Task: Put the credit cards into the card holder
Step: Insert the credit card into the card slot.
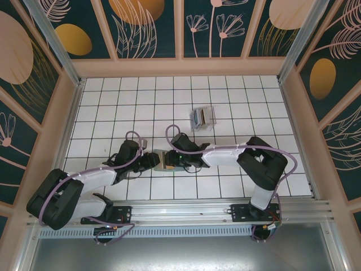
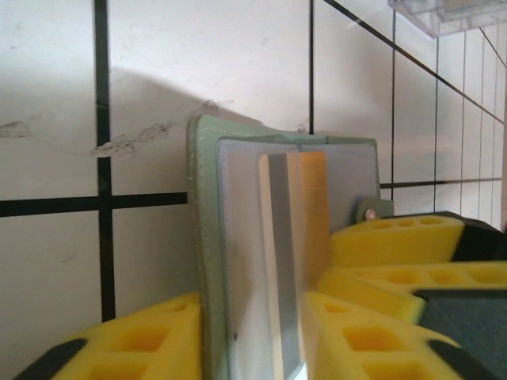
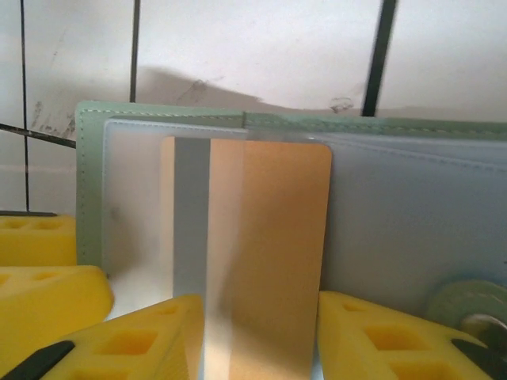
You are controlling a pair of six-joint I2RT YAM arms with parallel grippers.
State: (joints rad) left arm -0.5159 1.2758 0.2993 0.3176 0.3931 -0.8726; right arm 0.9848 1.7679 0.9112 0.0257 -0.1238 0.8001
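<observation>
**Mid-insert: tan card partway into the holder**

Looks like the sliding-in step, right in the middle of the white tiled tabletop (image 1: pixel 113 96). Card holder (image 1: pixel 167 160) lying open and flat just below centre of the overhead shot, sandwiched between both claws. Clear plastic box (image 1: pixel 203 117) a bit above that, toward the upper middle, with what look like more credit cards (image 1: pixel 200 117) stacked inside, so probably nowhere near finished. Tan card (image 3: pixel 269 253) with a grey stripe lying flat against the open inside of the holder, seemingly partly tucked behind the frosted pocket, lower end running down between the pads in the right wrist view.

Guessing next: push that card the rest of the way in, straight along the pocket without snagging a corner, then let go and head up to the box for another.

Pose-wise: left arm (image 1: pixel 84 186) folded low, coming in from the lower left. Right arm (image 1: pixel 248 161) bent in from the lower right, wrists nearly nose to nose. Left claw (image 1: pixel 152 161) closing on the card holder, one yellow pad on each side of the cover. Right claw (image 3: pixel 253 336) straddling the tan card, pads right at its edges. Can't tell whether pinching or already loosened.
</observation>
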